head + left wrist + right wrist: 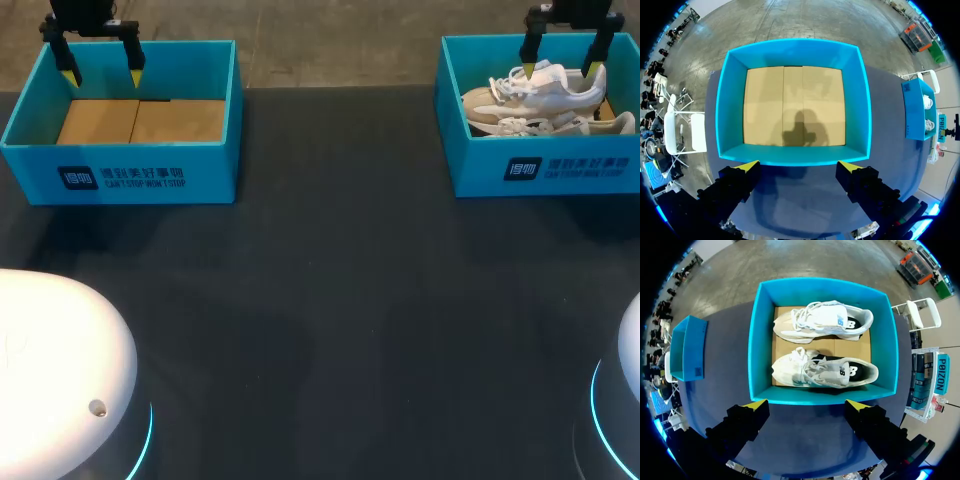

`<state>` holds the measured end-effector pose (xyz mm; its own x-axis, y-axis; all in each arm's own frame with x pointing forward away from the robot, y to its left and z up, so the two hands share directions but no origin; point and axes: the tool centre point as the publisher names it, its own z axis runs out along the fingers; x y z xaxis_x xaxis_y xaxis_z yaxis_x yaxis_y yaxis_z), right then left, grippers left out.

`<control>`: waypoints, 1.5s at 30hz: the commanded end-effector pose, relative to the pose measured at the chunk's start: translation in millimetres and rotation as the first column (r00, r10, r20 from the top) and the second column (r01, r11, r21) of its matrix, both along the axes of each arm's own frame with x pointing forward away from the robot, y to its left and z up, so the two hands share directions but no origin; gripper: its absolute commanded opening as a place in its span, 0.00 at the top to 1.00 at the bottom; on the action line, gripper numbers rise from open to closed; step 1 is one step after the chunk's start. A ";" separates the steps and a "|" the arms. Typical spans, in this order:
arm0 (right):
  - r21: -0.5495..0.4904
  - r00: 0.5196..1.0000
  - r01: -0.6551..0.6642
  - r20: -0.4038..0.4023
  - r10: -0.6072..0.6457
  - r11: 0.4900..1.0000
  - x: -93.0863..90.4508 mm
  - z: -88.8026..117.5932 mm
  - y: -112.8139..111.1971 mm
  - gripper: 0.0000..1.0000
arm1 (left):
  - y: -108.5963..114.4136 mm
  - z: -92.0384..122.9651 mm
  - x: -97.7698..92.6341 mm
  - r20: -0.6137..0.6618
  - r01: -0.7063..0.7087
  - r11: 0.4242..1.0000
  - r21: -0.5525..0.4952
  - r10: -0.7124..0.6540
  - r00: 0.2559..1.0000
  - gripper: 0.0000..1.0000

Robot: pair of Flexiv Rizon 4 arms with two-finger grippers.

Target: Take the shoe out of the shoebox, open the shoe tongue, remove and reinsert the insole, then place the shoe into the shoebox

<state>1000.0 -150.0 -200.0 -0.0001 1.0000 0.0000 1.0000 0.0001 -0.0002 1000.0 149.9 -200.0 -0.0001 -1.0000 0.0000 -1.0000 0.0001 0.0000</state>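
Observation:
A blue shoebox (545, 160) at the table's far right holds two white-and-beige shoes (535, 88) lying side by side. From the right wrist, both shoes (825, 371) lie on the brown cardboard floor of that shoebox (759, 347). My right gripper (560, 68) hangs open above this box; in its own view the right gripper (807, 404) has nothing between its yellow tips. A second blue shoebox (120, 175) at the far left is empty, its cardboard floor bare. My left gripper (101, 75) hangs open above it, and the left gripper (798, 163) sits over the empty box's (727, 100) inside.
The dark table (330, 330) stretches from the boxes toward me. Two white rounded arm bases (55, 370) sit at the near left and near right corners. In the left wrist view, the shoe-filled box (917, 107) shows off to the side.

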 end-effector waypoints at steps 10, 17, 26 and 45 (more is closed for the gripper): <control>0.000 1.000 0.000 0.000 0.000 1.000 0.0 0.0 0.0 0.00 | 0.0 0.0 0.0 0.000 0.000 1.000 0.000 0.000 1.000 0.00; -0.018 0.999 0.043 0.035 -0.042 0.999 4.5 -1.6 -17.8 0.00 | 0.0 0.0 0.0 0.000 0.000 1.000 0.000 0.000 1.000 0.00; -0.046 0.990 0.077 0.121 -0.071 0.996 16.5 -9.0 -57.3 0.00 | 0.0 0.0 0.0 0.000 0.000 1.000 0.000 0.000 1.000 0.00; -0.104 0.982 0.118 0.160 -0.100 0.988 12.1 -46.4 -131.3 0.00 | 0.0 0.0 0.0 0.000 0.000 1.000 0.000 0.000 1.000 0.00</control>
